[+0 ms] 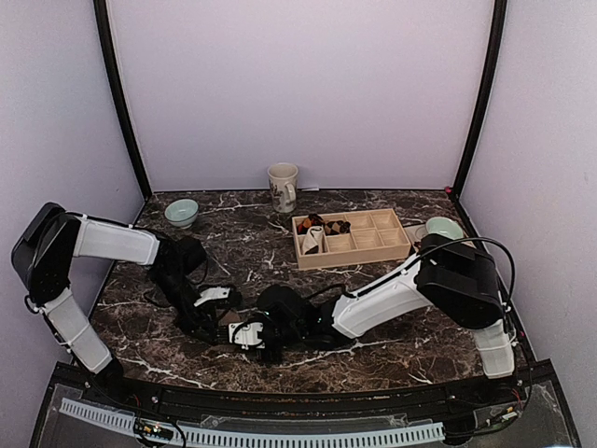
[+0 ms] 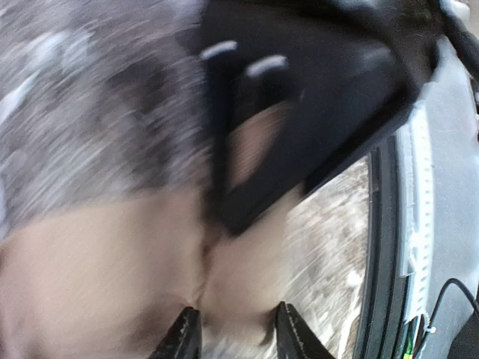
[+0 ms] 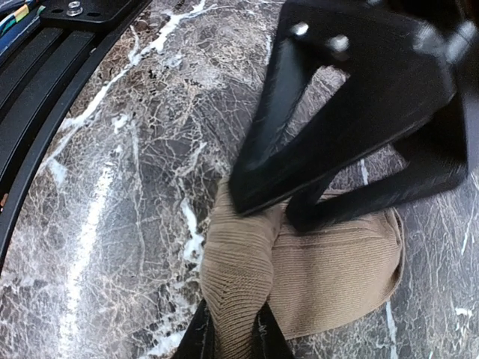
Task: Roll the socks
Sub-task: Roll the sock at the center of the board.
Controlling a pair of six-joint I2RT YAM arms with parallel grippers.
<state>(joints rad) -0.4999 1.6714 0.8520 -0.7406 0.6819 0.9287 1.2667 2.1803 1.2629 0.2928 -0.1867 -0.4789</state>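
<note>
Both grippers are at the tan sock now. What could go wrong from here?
1. The right gripper pinches only a narrow ridge of the tan sock, so the fabric may slip out.
2. The left gripper sits very close opposite it; their fingers could collide.

sock (image 3: pixel 322 277): tan, ribbed | table (image 3: pixel 127 194): dark marble, white veins | bowl (image 1: pixel 181 212): pale green
</note>
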